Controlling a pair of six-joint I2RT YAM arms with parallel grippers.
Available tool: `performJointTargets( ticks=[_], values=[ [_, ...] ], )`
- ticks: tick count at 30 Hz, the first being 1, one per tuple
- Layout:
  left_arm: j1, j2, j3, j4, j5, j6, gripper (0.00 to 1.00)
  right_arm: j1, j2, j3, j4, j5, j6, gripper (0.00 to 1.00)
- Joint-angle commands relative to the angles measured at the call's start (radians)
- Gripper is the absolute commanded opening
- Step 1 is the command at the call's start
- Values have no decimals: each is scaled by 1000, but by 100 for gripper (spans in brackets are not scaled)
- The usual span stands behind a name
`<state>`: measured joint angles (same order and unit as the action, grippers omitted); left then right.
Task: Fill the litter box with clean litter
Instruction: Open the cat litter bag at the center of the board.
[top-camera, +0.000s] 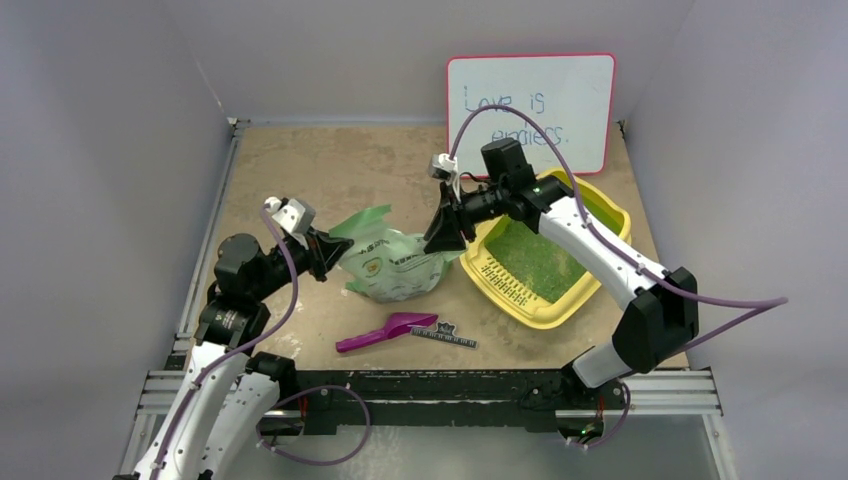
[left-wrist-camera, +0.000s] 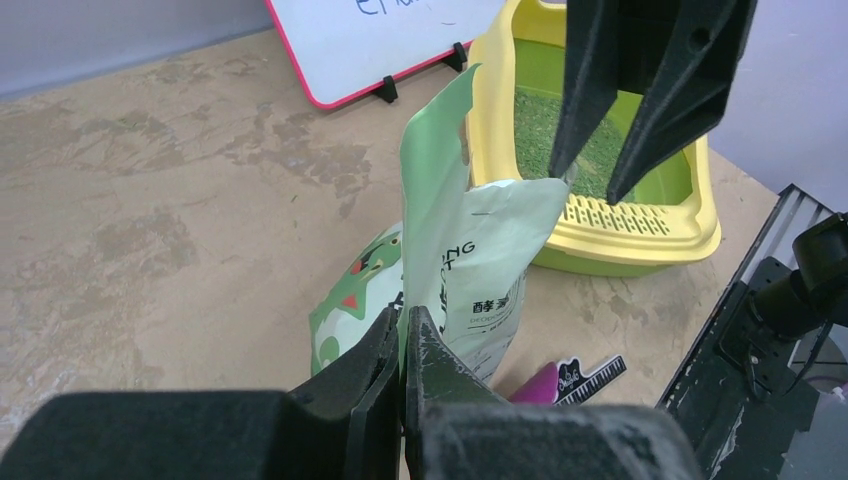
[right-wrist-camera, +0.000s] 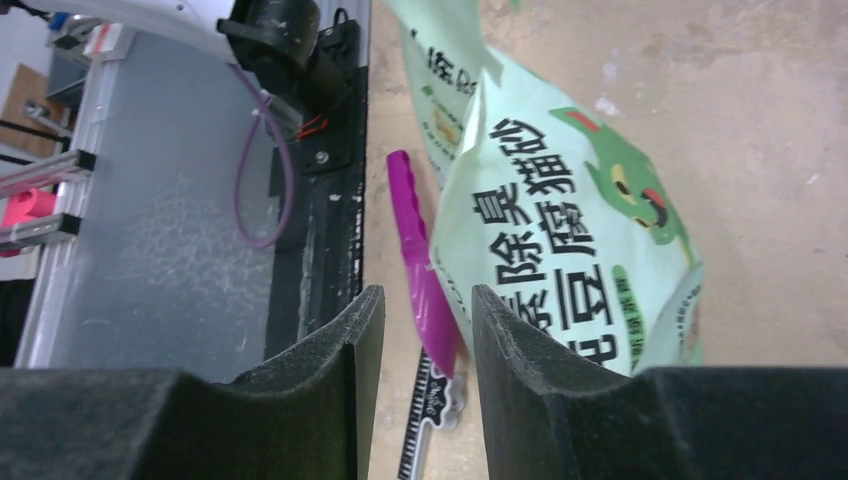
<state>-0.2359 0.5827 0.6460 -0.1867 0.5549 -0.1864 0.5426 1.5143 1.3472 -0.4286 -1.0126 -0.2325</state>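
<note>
The yellow litter box (top-camera: 541, 318) stands at the right with green litter (top-camera: 535, 258) spread inside it; both show in the left wrist view too, the box (left-wrist-camera: 640, 236) and the litter (left-wrist-camera: 545, 140). A pale green litter bag (top-camera: 395, 265) lies left of the box. My left gripper (top-camera: 330, 255) is shut on the bag's left edge (left-wrist-camera: 440, 200), its tips (left-wrist-camera: 404, 325) pinching the film. My right gripper (top-camera: 443, 236) hangs open over the bag's right end, next to the box's slotted grille (top-camera: 505, 282). In the right wrist view its open jaws (right-wrist-camera: 425, 300) hold nothing, with the bag (right-wrist-camera: 570, 230) below.
A magenta scoop (top-camera: 385, 332) and a small black ruler-shaped tag (top-camera: 445, 336) lie in front of the bag. A white red-framed board (top-camera: 530, 110) stands at the back behind the box. Grey walls enclose the table; a metal rail runs along the near edge (top-camera: 430, 390).
</note>
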Motion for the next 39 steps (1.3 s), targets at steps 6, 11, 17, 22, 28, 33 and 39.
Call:
performJointTargets(
  ticks=[6,11,17,22,28,33,39],
  values=[
    [3,6,59,53,-43,5,0,88,-9,33,-122,23,-95,39],
    [3,4,64,44,-80,-5,0,187,7,46,-137,199,-108,9],
    [3,-9,76,19,-130,-11,0,348,-91,-59,32,791,-86,0],
    [3,-26,52,60,-74,-12,0,374,-177,-175,293,1314,-58,0],
    [3,-11,49,70,15,-6,0,378,-231,-257,564,1467,-68,0],
    [3,-3,56,44,18,15,0,379,-256,-323,623,1391,-45,0],
    [3,-10,59,21,15,35,0,301,-364,-317,446,1181,155,30]
  ],
)
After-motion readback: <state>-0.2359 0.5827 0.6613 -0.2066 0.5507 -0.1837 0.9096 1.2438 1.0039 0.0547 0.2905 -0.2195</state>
